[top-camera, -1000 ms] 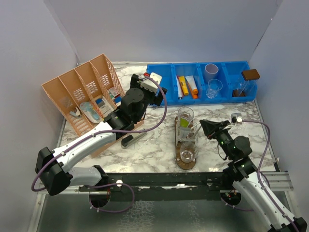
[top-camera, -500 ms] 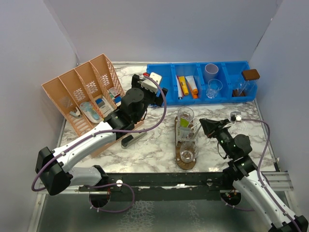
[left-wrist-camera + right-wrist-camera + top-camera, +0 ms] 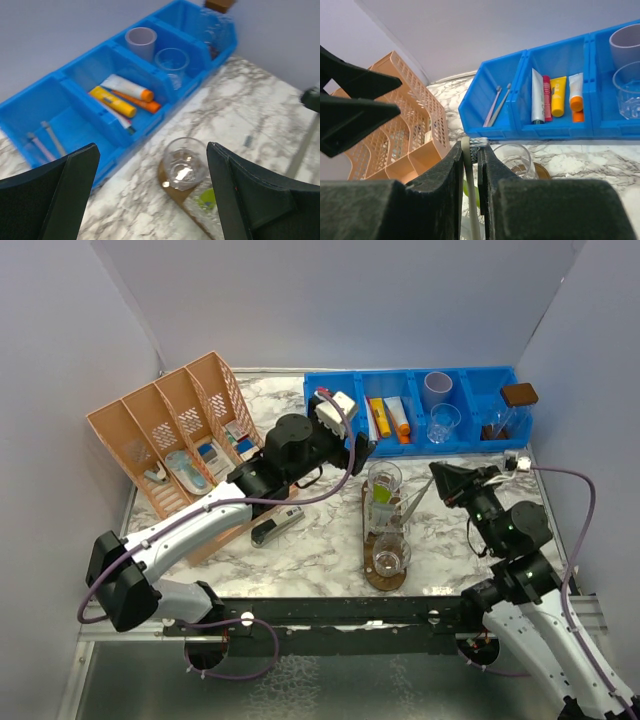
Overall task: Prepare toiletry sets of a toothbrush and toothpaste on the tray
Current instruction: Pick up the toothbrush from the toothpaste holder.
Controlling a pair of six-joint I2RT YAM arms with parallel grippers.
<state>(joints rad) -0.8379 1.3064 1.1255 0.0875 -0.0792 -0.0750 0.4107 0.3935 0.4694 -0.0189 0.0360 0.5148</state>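
Two tumblers cover most of the tray. Just to its right, my right gripper pinches the toothbrush, handle hanging down from my fingers; it has drawn back from the tumblers. My left gripper, wide and empty, has swung right along the blue bin.
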